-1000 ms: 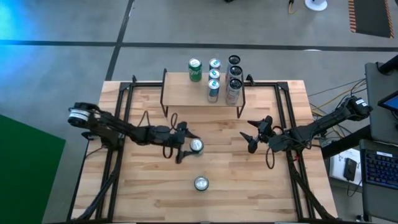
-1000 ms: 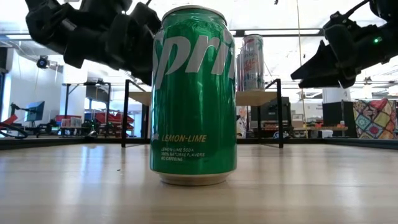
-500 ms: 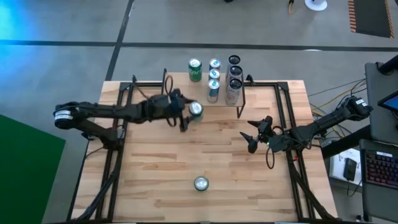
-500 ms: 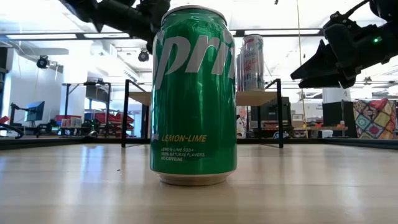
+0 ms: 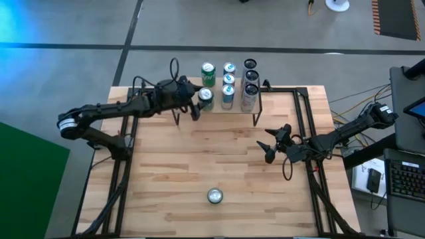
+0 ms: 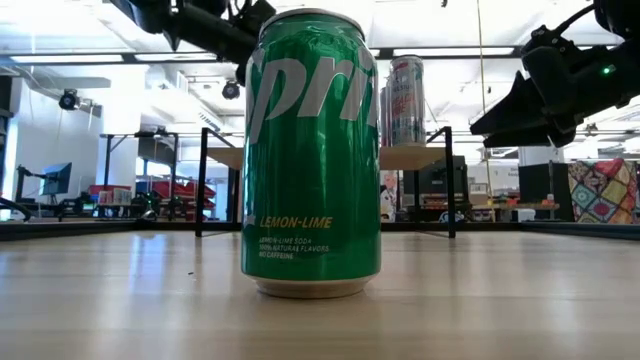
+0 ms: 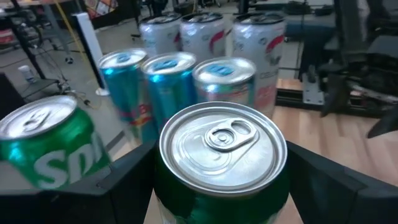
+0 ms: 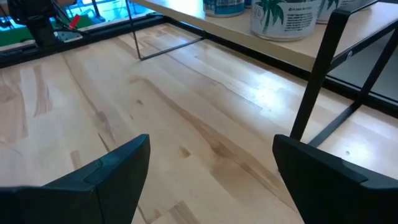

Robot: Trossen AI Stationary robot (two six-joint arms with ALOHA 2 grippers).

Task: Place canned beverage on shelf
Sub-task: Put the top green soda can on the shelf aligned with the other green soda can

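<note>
Since half a second ago the left gripper [image 5: 197, 105] is carrying its green can [image 5: 205, 97] farther back, from over the bare tabletop up to the front edge of the shelf [image 5: 187, 93]; the right arm is staying where it was.

Nearest the front edge of the wooden table [image 5: 166, 199], a lone Sprite can [image 6: 312, 150] is standing upright by itself, filling the middle of the low view; from above its silver lid [image 5: 214, 195] is showing well apart from both arms.

Farther in, on the right side of the table, the right gripper [image 5: 269, 145] is hovering above the wood with its fingers spread and nothing between them; its wrist camera is looking across bare planks toward the shelf's black legs [image 8: 317, 87].

Farther back, the left gripper is clenching the green can at the shelf's front edge. In the left wrist view the held can [image 7: 222, 163] is sitting upright between the two dark fingers [image 7: 118, 180], its pull tab facing up. Whether its base is resting on the plank cannot be told.

Beyond it on the shelf, another green Sprite can [image 7: 46, 144] is standing just beside, then slim blue cans [image 7: 168, 87], and behind them taller white cans [image 7: 258, 46].
</note>
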